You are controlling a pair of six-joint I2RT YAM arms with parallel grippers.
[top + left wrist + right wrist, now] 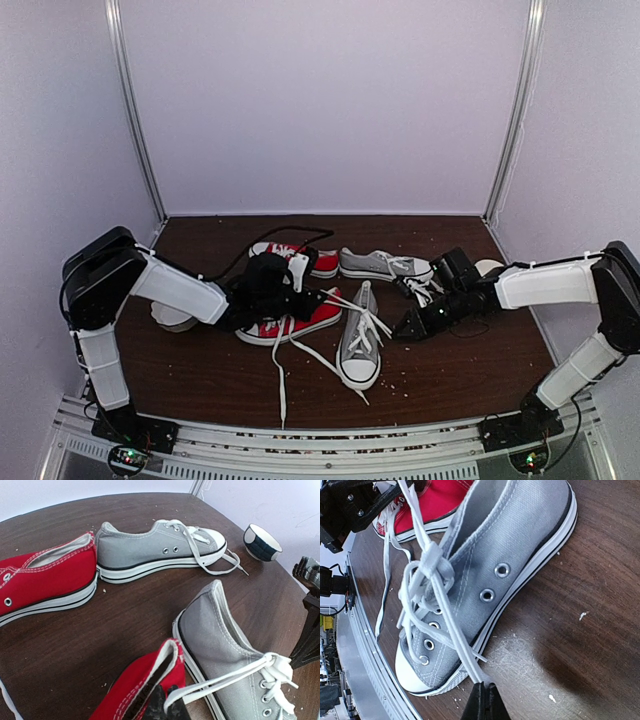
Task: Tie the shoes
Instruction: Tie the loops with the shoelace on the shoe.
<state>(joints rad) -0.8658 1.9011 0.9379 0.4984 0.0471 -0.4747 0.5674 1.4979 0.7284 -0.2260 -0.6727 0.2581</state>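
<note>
My left gripper [166, 706] is clamped on one lace [215, 682] of the near grey shoe [360, 345]. My right gripper [482, 697] is clamped on the other lace [462, 652]. That shoe lies mid-table [200, 370], toe toward my bases, just beside a red sneaker [290, 325]; the second grey shoe [382, 265] lies behind it, untied.

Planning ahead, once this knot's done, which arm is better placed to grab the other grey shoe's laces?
Probably right. The far grey shoe has its loose laces beside the right gripper; the left gripper sits over the red shoe, farther off. Both hold near-shoe laces.
</note>
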